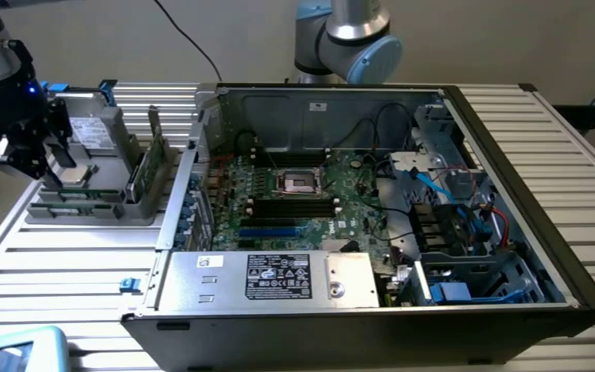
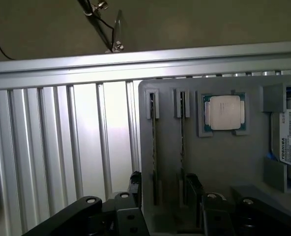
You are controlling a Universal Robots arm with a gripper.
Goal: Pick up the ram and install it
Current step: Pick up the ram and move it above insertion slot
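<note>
Jaws spread wide and empty, the gripper (image 2: 163, 181) hovers over the ram (image 2: 154, 147), 1 of 2 sticks on edge in the grey holder (image 2: 224, 162) (processor (image 2: 224, 112) alongside), at the exterior view's left beside the open computer case (image 1: 318, 116); centring on 1 stick looks essential.
</note>
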